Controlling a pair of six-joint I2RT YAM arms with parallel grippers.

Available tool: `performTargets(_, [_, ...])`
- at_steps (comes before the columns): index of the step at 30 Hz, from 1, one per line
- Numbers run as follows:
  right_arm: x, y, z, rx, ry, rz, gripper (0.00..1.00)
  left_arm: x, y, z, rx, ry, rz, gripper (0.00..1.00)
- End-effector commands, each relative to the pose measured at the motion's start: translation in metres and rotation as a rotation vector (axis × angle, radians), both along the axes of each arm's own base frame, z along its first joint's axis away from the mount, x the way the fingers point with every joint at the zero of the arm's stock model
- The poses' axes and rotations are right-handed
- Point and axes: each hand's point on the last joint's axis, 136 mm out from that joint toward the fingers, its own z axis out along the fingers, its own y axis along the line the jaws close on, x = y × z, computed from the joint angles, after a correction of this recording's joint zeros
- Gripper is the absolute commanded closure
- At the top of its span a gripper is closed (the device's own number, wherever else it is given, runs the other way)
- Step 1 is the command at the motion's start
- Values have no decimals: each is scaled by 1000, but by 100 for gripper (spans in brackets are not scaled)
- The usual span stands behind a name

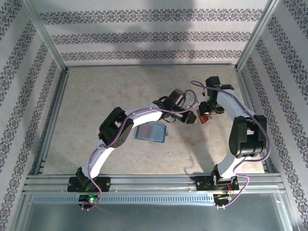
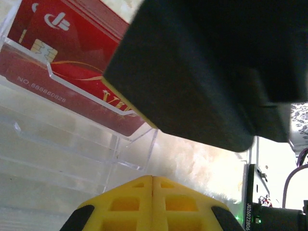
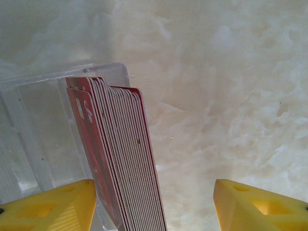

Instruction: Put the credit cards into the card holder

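Lying open on the table point(image 1: 96, 96) seen from above, the card holder point(image 1: 151, 133) looks unfilled. Left wrist: the left claw point(image 2: 152, 202) is closed on nothing beside a clear stand point(image 2: 72, 144) of credit cards point(image 2: 72, 43). Right wrist: the right claw point(image 3: 154, 204) straddles that stack, open; all loading is seemingly left to do.

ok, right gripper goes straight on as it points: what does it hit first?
Probably the stack of red cards in the clear stand, standing between the open right gripper's fingers; beyond them, bare table. Depth unclear.
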Motion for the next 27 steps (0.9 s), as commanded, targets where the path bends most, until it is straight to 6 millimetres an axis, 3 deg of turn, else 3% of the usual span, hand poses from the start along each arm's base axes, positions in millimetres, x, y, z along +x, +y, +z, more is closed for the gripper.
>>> performTargets(1, [-3,1,-3,8,10,-12,34,3,-9,-2,-17,-10,2,100])
performTargets(11, [-1,-4,-8,-7,31,-24,35,1,7,-58,127,24,23,100])
performTargets(27, [-5,-14,5,-47,-8,-46,42,-2,18,-65,159,22,36,100])
